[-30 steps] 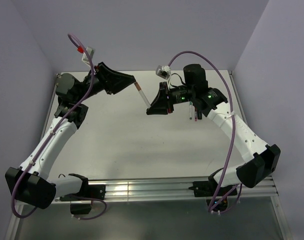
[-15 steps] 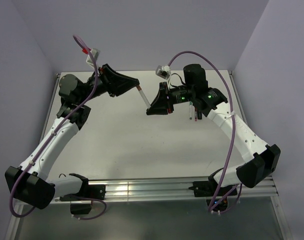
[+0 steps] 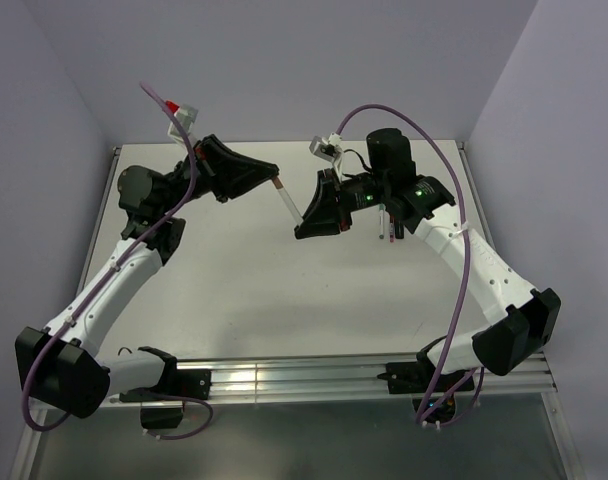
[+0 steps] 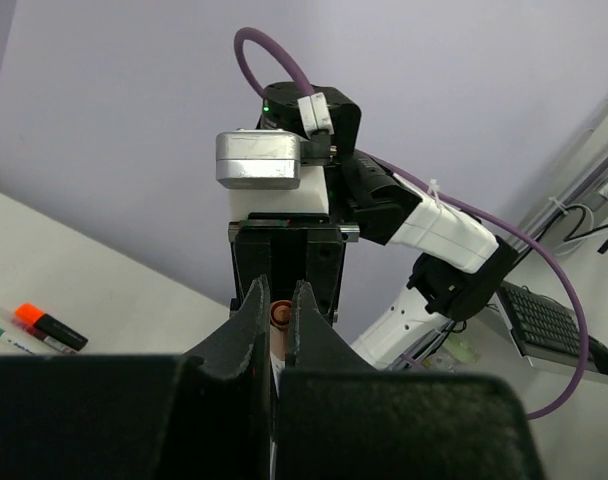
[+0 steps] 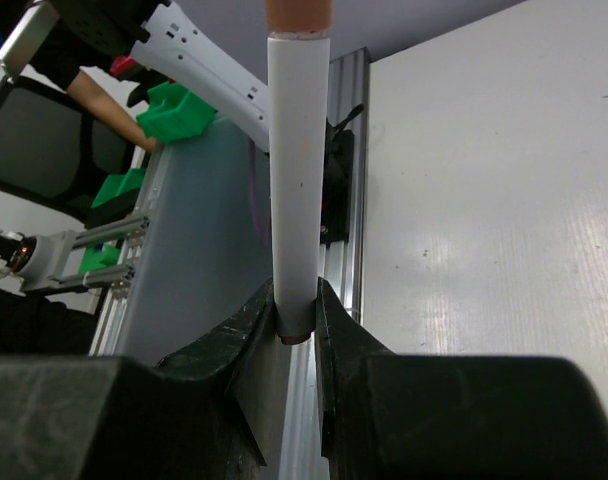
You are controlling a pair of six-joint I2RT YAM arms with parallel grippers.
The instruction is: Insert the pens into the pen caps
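My right gripper (image 3: 304,217) is shut on the lower end of a thin white pen (image 3: 290,202) and holds it above the table, slanting up to the left. In the right wrist view the pen (image 5: 299,170) stands between the fingers of my right gripper (image 5: 296,305). My left gripper (image 3: 270,177) is shut on a brownish-red cap (image 3: 277,184) that sits at the pen's upper end. The cap (image 4: 280,315) shows end-on between the jaws of my left gripper (image 4: 280,298). It also shows at the pen's top in the right wrist view (image 5: 299,12).
A black marker with an orange tip (image 4: 46,322) and a thin pen with a green end (image 4: 4,334) lie on the table at the left in the left wrist view. In the top view, thin pens (image 3: 388,228) show beside the right arm. Walls stand close behind and at both sides.
My left gripper has moved a little right and down toward the right gripper with the cap. About as much white pen shows between the two grippers. The right arm has barely moved.
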